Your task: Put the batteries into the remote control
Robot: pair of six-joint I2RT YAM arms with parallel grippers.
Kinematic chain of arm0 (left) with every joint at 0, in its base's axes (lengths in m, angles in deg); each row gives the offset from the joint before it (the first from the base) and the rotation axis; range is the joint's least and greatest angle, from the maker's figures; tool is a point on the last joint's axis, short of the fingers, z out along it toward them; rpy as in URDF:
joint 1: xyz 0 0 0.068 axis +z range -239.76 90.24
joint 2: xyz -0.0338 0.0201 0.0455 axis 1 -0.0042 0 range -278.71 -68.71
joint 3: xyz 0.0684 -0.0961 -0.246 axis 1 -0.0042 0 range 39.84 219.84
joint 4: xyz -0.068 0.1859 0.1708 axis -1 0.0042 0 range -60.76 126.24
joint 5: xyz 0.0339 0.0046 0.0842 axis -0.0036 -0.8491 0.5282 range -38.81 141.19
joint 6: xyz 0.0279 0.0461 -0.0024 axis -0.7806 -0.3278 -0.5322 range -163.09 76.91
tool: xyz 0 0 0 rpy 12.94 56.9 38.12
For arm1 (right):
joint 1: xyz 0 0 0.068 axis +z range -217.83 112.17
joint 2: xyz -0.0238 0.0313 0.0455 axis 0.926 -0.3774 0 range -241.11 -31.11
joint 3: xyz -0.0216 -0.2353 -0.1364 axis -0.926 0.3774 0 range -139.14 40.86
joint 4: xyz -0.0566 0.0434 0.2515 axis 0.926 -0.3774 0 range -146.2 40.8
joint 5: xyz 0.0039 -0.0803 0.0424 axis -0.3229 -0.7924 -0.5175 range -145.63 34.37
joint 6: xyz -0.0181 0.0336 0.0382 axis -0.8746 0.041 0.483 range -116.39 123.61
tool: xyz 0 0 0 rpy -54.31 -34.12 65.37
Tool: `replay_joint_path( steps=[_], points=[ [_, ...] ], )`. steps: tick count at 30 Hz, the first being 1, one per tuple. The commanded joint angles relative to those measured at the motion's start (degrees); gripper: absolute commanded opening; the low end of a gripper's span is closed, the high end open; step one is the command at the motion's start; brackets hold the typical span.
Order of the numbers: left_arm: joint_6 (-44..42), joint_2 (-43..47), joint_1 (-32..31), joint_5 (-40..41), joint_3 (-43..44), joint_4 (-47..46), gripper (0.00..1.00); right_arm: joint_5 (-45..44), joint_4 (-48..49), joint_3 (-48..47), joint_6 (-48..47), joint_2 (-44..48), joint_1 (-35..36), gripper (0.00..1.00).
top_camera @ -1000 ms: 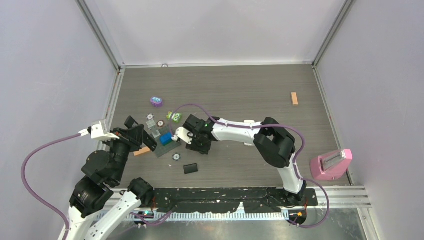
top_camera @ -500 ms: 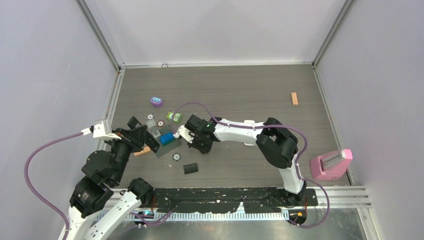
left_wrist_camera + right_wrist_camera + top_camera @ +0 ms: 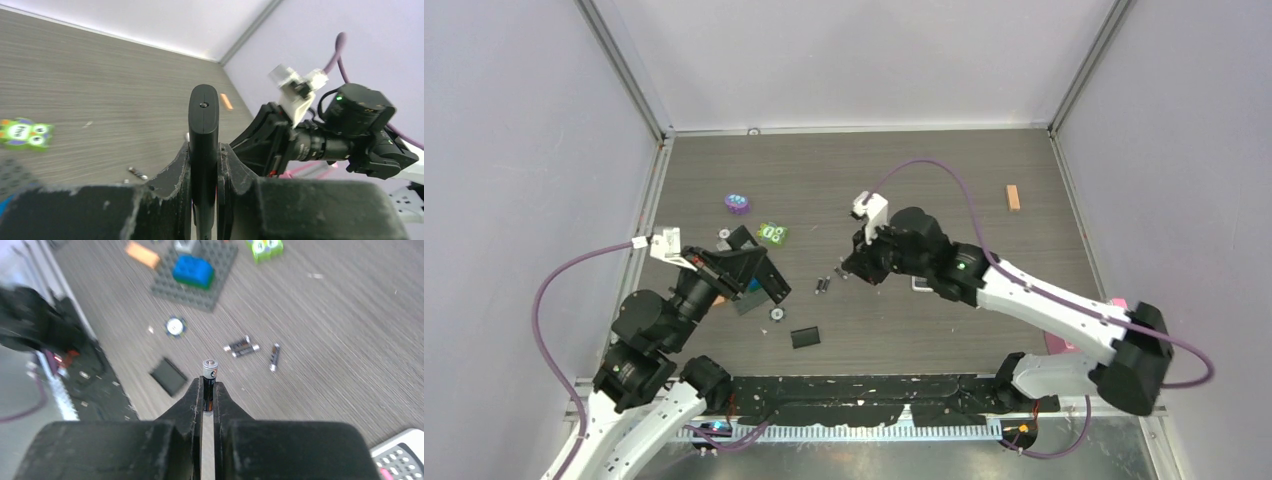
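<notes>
right gripper [image 3: 209, 395] pinching one slim battery [image 3: 210, 371] upright, jaws nearly shut on its barrel | left gripper [image 3: 203, 155] clamping black remote [image 3: 203, 115] edge-on | three loose batteries [image 3: 241, 346] lying on table [image 3: 350, 315] | handling – light, rigid, slick, probably rolling; gripping mid-barrel

Bare grey wood tabletop [image 3: 964, 165] lies open to me far and right, bar one small orange block [image 3: 1013, 197]. Between my left gripper [image 3: 204, 150] and right gripper [image 3: 208, 386] lie loose dark grey cylindrical batteries [image 3: 241, 346]; a flat black rectangular cover [image 3: 805, 338] sits just nearer.
</notes>
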Motion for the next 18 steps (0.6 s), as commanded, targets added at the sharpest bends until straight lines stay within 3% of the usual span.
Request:
replay_joint_path(
  steps=[1, 4, 8, 18],
  points=[
    [6.2, -2.6, 0.1, -9.0, -3.5, -15.9, 0.00, -2.1, 10.1, 3.3, 14.3, 11.2, 0.7, 0.05],
    [10.2, -4.3, 0.1, -10.3, -5.9, -22.4, 0.00, -3.3, 12.4, 3.3, 18.0, 15.9, 3.0, 0.06],
    [15.9, -6.6, 0.1, -11.6, -8.6, -30.8, 0.00, -11.2, 11.1, -0.7, 17.4, 18.0, 11.2, 0.06],
    [26.1, -9.0, 0.1, -15.5, -11.5, -39.4, 0.00, -26.6, 6.9, -11.4, 11.4, 10.5, 24.6, 0.10]
  ],
)
